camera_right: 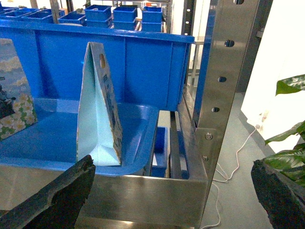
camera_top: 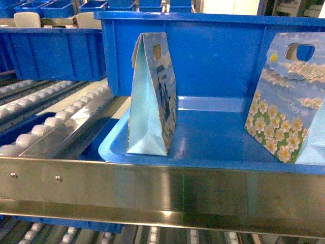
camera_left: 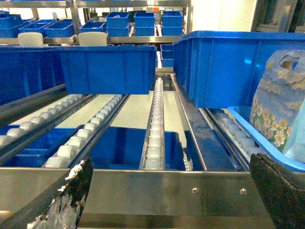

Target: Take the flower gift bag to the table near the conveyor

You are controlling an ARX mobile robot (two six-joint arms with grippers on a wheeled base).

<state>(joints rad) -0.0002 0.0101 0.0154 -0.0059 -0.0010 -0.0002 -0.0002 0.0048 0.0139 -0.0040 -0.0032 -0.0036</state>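
Both hands, left hand (camera_left: 162,200) and right hand (camera_right: 174,200), are spread and hold nothing; behind the steel rail (camera_top: 162,190), two flower gift bags (camera_top: 152,94) (camera_top: 287,99) stand in one blue tray (camera_top: 213,147).

The right bag (camera_top: 287,96) is cut off by the head view's right edge, so its far side is unseen. The lettering on it is too small and blurred to read. The print on the left bag (camera_top: 152,96), which stands edge-on, is too dark to make out. In the wrist views only the tips of the left claw (camera_left: 167,200) and the right claw (camera_right: 176,195) show at the bottom corners. A plant (camera_right: 288,129) is cropped at the right edge.
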